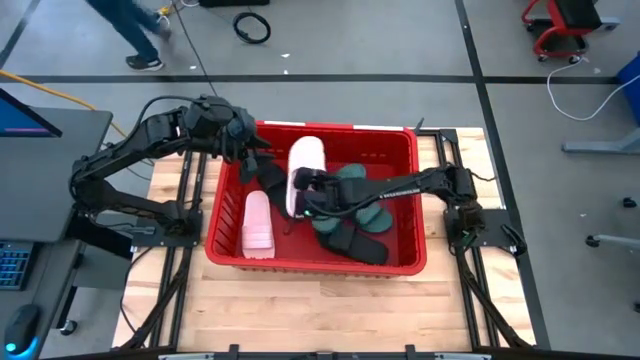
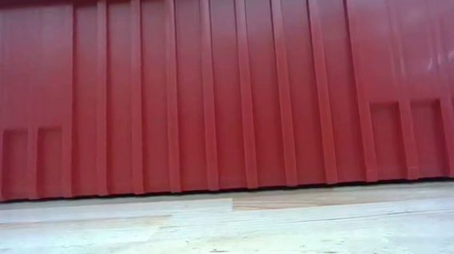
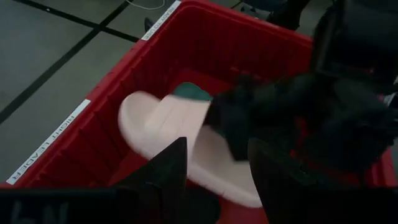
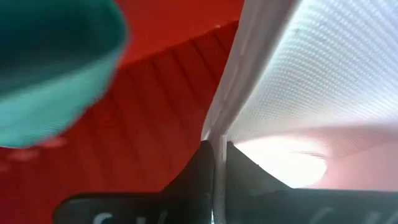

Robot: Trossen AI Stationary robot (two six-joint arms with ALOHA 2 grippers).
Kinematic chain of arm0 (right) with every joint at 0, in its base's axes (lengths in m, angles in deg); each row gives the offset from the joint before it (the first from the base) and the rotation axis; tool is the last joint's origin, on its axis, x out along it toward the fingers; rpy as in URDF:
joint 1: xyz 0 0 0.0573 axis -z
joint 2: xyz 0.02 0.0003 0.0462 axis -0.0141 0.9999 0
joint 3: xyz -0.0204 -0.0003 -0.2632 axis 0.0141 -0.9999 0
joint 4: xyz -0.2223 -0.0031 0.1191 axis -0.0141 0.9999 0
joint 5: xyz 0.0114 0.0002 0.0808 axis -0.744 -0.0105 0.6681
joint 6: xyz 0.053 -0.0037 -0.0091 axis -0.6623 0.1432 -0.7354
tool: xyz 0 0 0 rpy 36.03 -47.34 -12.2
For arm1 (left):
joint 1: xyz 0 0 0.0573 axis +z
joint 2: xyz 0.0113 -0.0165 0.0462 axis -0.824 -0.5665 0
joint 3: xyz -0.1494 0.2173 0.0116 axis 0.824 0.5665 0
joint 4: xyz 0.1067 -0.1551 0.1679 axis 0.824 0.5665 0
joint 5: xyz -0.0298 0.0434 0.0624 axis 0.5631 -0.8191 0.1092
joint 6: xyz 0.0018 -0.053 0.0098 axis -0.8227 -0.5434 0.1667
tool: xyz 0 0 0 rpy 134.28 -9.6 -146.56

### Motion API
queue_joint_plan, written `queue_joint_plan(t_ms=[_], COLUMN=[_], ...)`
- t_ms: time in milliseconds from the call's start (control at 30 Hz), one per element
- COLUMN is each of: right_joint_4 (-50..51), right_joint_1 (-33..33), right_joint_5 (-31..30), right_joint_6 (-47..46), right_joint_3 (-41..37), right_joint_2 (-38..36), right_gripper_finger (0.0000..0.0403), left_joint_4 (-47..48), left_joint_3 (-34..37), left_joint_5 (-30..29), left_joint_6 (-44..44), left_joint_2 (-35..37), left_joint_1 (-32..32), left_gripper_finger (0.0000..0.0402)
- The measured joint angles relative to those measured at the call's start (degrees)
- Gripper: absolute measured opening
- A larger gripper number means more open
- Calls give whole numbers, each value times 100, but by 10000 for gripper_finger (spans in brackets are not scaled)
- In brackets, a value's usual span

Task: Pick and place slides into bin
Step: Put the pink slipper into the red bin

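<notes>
Inside the red bin (image 1: 415,200), the right gripper (image 1: 300,196) has its jaws pinched on the edge of a pale pink slide (image 1: 304,170), which stands tilted up near the bin's middle. The right wrist view shows the thin pale rim of this slide (image 4: 214,134) clamped between the two dark fingers (image 4: 198,163), its dotted sole filling much of the picture. A blurred green edge of another slide (image 4: 50,74) sits at one corner.

Over the bin's far left corner hangs the left gripper (image 1: 258,150), jaws parted and holding nothing. Past its fingers (image 3: 171,165) the held pink slide (image 3: 161,127) shows, partly hidden by the dark right arm (image 3: 311,106).

A second pale pink slide (image 1: 258,222) lies flat along the bin's left side. Dark green slides (image 1: 362,190) and black slides (image 1: 352,243) are piled to the right under the arm; how many cannot be made out.

White tape on the bin's rim reads "RIGHT LEADER". The low view shows only the bin's ribbed wall (image 2: 224,87) and wooden tabletop (image 2: 234,230).
</notes>
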Motion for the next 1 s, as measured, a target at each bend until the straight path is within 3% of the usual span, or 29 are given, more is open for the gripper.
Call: queue_joint_plan(t_ms=[133,233,467,633,1000], right_joint_4=[-869,-1016,-1073,-1385,-1747], right_joint_1=[170,276,374,354,282], right_joint_5=[16,124,384,603,245], right_joint_6=[1644,2118,2482,2128,1747], right_joint_3=[2,0,0,0,2], right_joint_2=[284,546,915,982,864], right_gripper_finger=[12,12,32,57,109], left_joint_4=[8,57,93,104,433], left_joint_3=[0,0,0,0,0], left_joint_5=[-2,0,-1,-2,0], left_joint_6=[128,148,166,164,19], left_joint_2=[0,0,0,0,0], left_joint_1=[0,-2,-1,-2,-2], left_gripper_finger=[176,173,176,177,176])
